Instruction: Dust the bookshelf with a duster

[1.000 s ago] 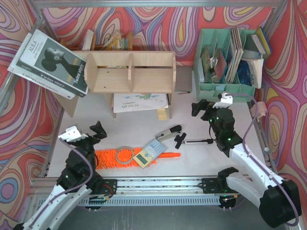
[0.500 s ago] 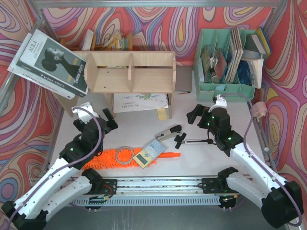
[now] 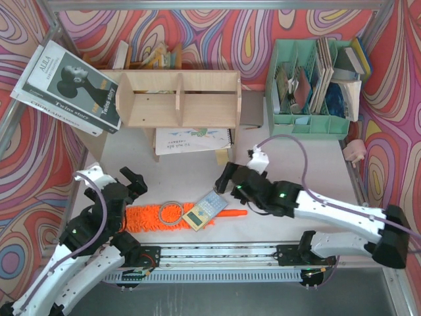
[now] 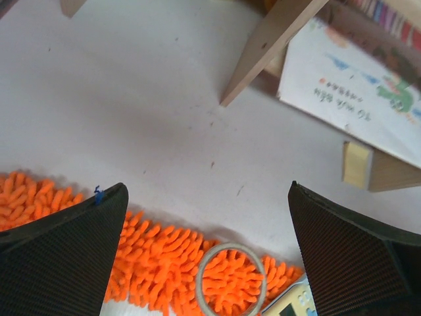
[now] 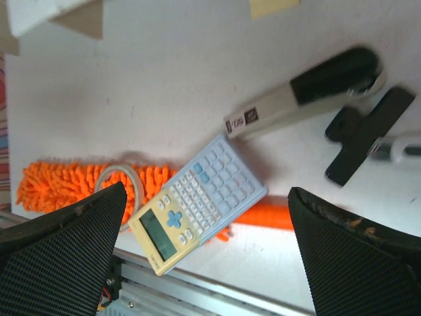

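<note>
The orange fluffy duster lies along the table's near edge, its thin handle pointing right. A calculator and a grey tape ring rest on it. The plywood bookshelf stands at the back. My left gripper hangs open just behind the duster's left part; in the left wrist view the duster and the ring show between its fingers. My right gripper hangs open over the calculator and the handle, holding nothing.
A stapler and a black clip tool lie right of the calculator. A mint-green file organizer stands back right. Books lean at back left. A notebook lies under the shelf, beside a shelf leg.
My right arm has swung left from the table's right side to above the calculator, covering the stapler in the top view. My left arm has drawn nearer to the duster. Both grippers stayed open.
</note>
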{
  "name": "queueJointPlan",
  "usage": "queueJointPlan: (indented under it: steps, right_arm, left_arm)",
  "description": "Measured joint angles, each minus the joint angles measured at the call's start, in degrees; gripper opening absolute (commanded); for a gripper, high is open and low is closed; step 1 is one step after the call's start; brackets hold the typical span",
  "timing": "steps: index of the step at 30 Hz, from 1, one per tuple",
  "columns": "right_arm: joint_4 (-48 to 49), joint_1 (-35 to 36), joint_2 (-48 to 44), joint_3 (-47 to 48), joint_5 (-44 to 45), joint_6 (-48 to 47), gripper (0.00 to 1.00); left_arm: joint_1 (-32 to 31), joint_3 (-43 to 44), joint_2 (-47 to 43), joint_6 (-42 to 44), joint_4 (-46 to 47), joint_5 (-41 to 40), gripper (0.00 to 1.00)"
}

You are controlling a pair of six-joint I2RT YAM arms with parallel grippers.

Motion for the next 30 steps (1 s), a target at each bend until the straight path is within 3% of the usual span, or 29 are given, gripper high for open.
queueJointPlan:
  steps: [4,8,17,23,30]
  right_arm:
    - [-9.2,6.6,10.6,6.7,3.9,12.7,0.99]
    - [-16.5,9.0,19.2,13.1,4.8,21.2,0.99]
    - [-23.3,10.5,27.2,19.8,3.6,33.7,0.99]
    - [-29.0,11.6,34.3,24.7,1.4,39.5,0.99]
    - [-32.6,12.4,42.7,33.1,0.3,41.4,0.99]
  left_arm:
    - [0.0,-0.5,1.8,-1.8,-3.0,0.2,0.98]
    - [0.0,-4.2,1.6,-2.2,-2.0,1.0,0.98]
    - [0.0,-11.3,3.6,2.7,5.9,5.8,0.98]
    - [0.0,-18.8,-0.5,8.5,11.2,10.4,0.98]
    - [0.0,-20.4,-6.1,11.6,14.5,13.4,0.99]
